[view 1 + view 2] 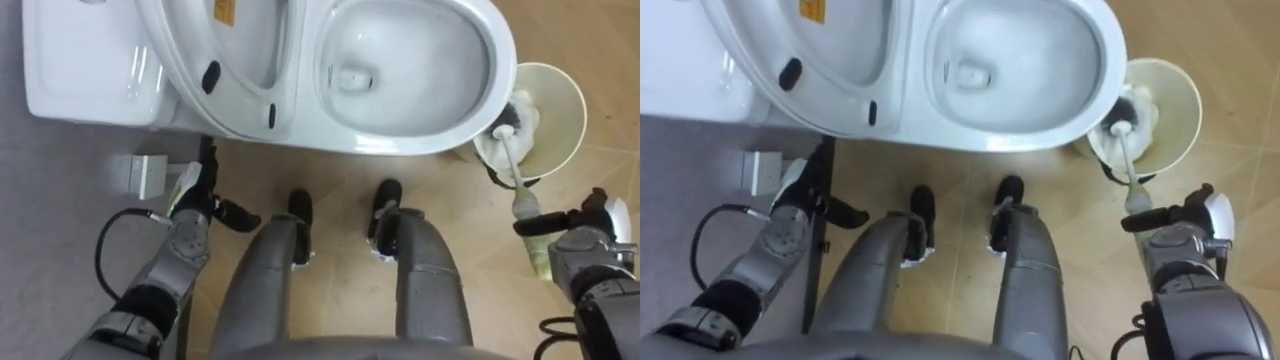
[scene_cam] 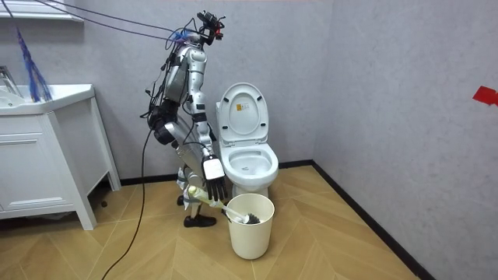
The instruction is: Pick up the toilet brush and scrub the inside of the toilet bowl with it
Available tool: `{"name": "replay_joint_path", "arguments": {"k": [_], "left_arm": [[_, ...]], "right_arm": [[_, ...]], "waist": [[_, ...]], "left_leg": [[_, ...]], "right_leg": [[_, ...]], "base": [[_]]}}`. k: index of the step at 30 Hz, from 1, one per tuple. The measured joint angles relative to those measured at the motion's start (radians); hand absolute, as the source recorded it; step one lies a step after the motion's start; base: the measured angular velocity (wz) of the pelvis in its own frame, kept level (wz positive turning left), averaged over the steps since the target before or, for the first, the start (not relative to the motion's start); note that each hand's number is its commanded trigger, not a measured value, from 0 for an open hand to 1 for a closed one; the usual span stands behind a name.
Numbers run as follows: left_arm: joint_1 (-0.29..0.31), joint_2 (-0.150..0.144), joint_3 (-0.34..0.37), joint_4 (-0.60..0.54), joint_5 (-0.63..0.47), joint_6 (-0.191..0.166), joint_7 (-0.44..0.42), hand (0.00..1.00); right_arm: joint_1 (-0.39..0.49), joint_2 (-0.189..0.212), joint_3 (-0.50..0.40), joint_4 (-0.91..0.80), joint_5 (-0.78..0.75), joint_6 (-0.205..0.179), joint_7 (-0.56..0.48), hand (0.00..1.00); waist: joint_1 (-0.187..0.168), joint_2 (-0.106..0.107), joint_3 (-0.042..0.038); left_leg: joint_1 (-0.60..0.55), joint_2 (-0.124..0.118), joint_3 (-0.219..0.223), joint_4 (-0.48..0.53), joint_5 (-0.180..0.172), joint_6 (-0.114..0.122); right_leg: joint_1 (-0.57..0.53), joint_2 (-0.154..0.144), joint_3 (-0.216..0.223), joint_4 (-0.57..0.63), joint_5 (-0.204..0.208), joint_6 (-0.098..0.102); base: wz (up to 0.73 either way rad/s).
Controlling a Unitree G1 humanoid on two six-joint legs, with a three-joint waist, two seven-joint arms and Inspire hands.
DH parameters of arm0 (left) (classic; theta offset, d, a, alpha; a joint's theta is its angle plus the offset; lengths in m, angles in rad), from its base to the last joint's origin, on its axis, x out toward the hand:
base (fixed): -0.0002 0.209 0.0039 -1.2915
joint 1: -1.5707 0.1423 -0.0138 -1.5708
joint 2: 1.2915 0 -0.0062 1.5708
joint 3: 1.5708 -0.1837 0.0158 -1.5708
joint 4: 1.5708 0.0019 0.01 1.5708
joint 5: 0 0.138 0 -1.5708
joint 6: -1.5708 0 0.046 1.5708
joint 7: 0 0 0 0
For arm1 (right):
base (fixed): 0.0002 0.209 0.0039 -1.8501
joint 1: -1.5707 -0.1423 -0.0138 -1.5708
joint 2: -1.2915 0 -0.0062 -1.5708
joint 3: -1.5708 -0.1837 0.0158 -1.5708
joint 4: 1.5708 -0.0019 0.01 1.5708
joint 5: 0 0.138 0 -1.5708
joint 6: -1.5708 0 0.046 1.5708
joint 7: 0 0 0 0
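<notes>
Left eye view shows you the right hand (image 1: 588, 242) low at the right, its dark fingers (image 1: 540, 225) curled across the grip of the brush (image 1: 513, 165). The hand is closed round it.

The grip is a pale, translucent green cylinder. A thin white shaft runs from it to a bristled dark head. The brush's long axis runs from your fingers forward and slightly left, with the head farthest from them. The head rests inside the bin (image 1: 565, 95), against its left wall. In the room view the brush slopes down from the hand, head lowest, into the bin.

The bin is round, cream and smooth-walled. It stands on the tan wood-grain floor (image 1: 340, 195), just ahead of the right fingers and touching or just beside the bowl.

The toilet (image 1: 425, 145) is glossy white ceramic with an oval bowl. Its lid (image 1: 185, 60) is up, and it lies ahead and to the left of the right fingers.

Your left hand (image 1: 188, 235) hangs low at the left with its fingers (image 1: 207, 165) straight and slightly apart, pointing forward towards the toilet's base. The thumb sticks out to the right, and the hand holds nothing. A small pale box (image 1: 150, 172) sits just left of those fingertips.
</notes>
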Motion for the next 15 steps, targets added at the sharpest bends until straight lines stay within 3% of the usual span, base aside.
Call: {"name": "replay_joint_path", "arguments": {"k": [6,10,15], "left_arm": [[-0.016,0.006,-0.025,-0.004,-0.028,-0.004,0.0,0.0],[-0.019,0.018,-0.027,-0.045,-0.028,-0.004,0.019,0.0],[-0.032,0.018,-0.027,-0.066,-0.029,-0.005,0.038,0.0]], "right_arm": [[-0.02,-0.008,0.019,-0.007,0.0,-0.004,0.001,0.0],[-0.023,-0.018,0.035,-0.005,-0.006,-0.004,0.004,0.0],[-0.041,-0.031,0.039,-0.006,-0.006,-0.004,0.004,0.0]], "waist": [[0.012,0.03,0.0002],[0.03,0.041,0.0013],[0.033,0.045,0.0023]], "left_leg": [[-0.066,0.001,-0.001,0.076,-0.034,0.005],[-0.133,-0.006,0.003,0.127,-0.042,0.006],[-0.196,-0.017,0.002,0.192,-0.059,0.0]], "right_leg": [[-0.059,-0.02,-0.014,0.075,-0.034,-0.005],[-0.137,-0.049,-0.013,0.155,-0.06,-0.014],[-0.205,-0.065,-0.008,0.235,-0.09,-0.025]], "base": [[0.06],[0.12],[0.1]]}}
